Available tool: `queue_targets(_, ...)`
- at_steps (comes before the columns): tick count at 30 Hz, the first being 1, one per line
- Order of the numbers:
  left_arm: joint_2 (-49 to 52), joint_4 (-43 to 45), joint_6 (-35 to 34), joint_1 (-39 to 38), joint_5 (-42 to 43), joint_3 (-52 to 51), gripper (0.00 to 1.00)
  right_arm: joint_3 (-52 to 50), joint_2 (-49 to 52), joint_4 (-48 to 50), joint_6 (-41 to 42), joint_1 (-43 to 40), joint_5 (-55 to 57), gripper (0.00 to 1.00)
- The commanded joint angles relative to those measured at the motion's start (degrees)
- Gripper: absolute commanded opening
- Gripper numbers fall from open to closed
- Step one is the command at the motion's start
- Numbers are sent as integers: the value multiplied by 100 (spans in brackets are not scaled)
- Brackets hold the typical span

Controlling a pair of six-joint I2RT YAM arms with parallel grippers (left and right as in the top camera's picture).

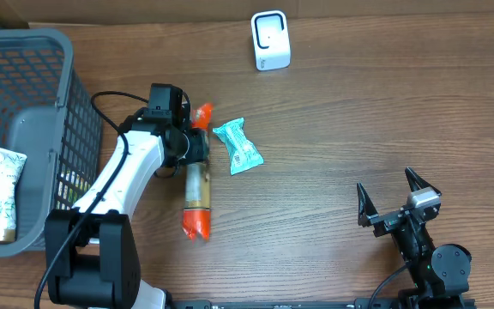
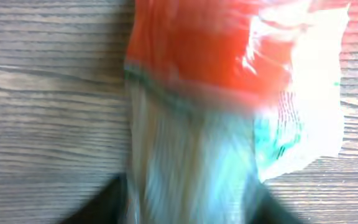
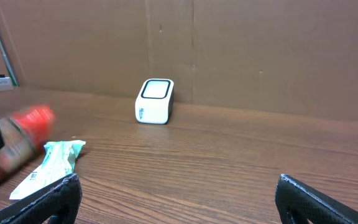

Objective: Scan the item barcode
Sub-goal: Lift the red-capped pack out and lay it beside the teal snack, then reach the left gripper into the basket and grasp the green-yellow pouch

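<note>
The item, a long clear packet with orange ends [image 1: 197, 184], is just above the table left of centre. My left gripper [image 1: 194, 148] sits over its upper part. In the left wrist view the packet [image 2: 191, 93] shows blurred against sharp wood grain, loose between my dark fingers [image 2: 101, 205], so the left gripper [image 2: 188, 208] is open. The white scanner [image 1: 271, 40] stands at the back; the right wrist view shows the scanner [image 3: 155, 101] upright. My right gripper [image 1: 394, 196] rests wide open at the front right, with nothing between the jaws of the right gripper [image 3: 179, 196].
A teal-and-white packet [image 1: 237, 147] lies just right of the item, near its top end. A grey wire basket [image 1: 24, 51] fills the left edge and holds a white tube [image 1: 7, 193]. A cardboard wall [image 3: 260, 50] backs the table.
</note>
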Motion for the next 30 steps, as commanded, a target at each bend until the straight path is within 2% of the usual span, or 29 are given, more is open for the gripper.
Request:
queue_targets(1,-83,-415,-160,-28,15,636,77,-61,-57,26,-7,28,57,100)
queue_targets(3,-85,-820,-140,-26,-15,1156,89,-61,-57,26,-7,28,57,100)
queue_targets(6,-85,-1460,-26,-26,-105,2098,100,-61,-57,26,-7,28,57,100)
queue_targets(13,-85,-3191,474,31,-813,4822,99,-61,-57,26,-9,28,57,100)
queue_targets(17,-96,-4293,713,385,-1095,6330,100,-61,-57,26,-7,28,57,100)
queue_targets(20,-173,-4996,461,1093,-1088,7082,100,-59,-57,26,-7,28,57,100)
queue_targets(22,-269,-5265,337,1755,-1064,7228,100,-61,-57,26,-7,28,57,100)
queue_targets(24,-321,-5477,334,2520,-949,7226,100,-61,-57,26,-7,28,57,100)
queue_targets(30,-319,-5379,599,4699,74,6605,100,-61,-57,26,-7,28,57,100)
